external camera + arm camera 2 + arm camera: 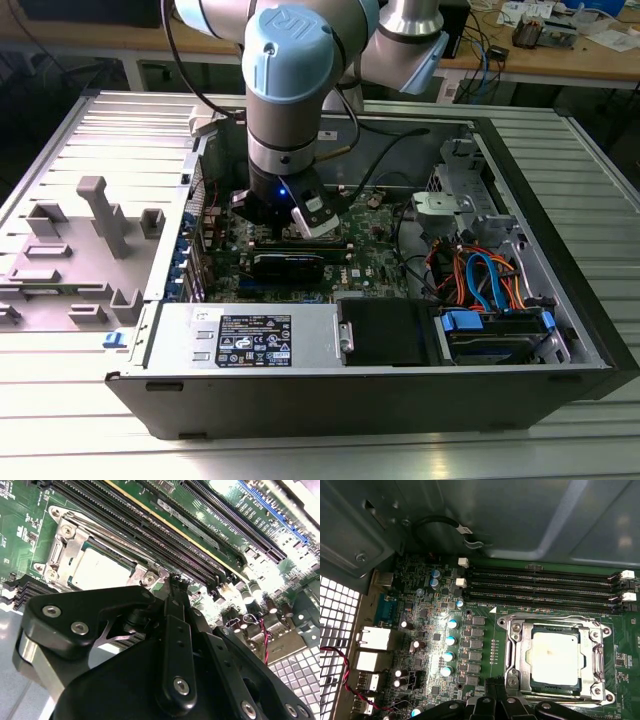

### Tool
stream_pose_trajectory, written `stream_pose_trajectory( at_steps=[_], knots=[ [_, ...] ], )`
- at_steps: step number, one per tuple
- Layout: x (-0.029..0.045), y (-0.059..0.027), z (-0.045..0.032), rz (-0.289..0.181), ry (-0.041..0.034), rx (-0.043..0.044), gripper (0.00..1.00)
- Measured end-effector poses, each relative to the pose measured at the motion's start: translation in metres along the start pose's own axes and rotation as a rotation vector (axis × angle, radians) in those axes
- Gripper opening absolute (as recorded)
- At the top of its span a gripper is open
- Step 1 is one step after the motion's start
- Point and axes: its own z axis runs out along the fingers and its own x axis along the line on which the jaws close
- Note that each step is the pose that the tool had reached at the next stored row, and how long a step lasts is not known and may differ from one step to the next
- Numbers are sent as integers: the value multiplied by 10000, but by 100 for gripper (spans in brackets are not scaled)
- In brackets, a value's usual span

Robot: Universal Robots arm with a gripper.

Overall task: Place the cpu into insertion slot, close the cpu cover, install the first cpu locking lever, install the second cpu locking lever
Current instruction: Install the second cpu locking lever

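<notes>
- While the arm (285, 90) reaches down into the open case (520, 180) in the exterior view, the gripper (172, 587) hangs just over the motherboard (485, 615), close beside the slot (517, 652) and touching nothing that can be seen.
- In the second wrist view the fingers (174, 610) stand pressed together with nothing between them; their tip is level with the near edge of the cover (75, 540) and just off its corner.
- The cpu (554, 657) sits in the slot, flat, its pale silver top facing up, with the gripper tip beside it and apart from it.
- The chip is nearly square, so no long axis can be told; its edges run parallel to the slot frame and to the memory slots (540, 582).
- The cover lies down over the chip in both wrist views, its window framing the metal top, its plate flat against the socket.
- Thin metal bars run along the frame's sides; whether they are latched I cannot tell.
- The memory slots lie just beyond the socket, long and narrow, side by side, with white clips at their ends.
- Inside the case, on the exterior view's right, a bundle of orange and blue cables (485, 275) lies above a drive bay; a silver box with a label (255, 335) sits along the near wall.
- A grey fixture plate (70, 250) lies outside the case on the exterior view's left.
</notes>
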Motion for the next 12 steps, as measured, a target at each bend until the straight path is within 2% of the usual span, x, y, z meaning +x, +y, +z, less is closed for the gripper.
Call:
stream_pose_trajectory(
  at_steps=[9,12],
  knots=[
    [1,2,-10,1,0,0,11],
    [1,7,-35,1,1,1,11]
  ],
)
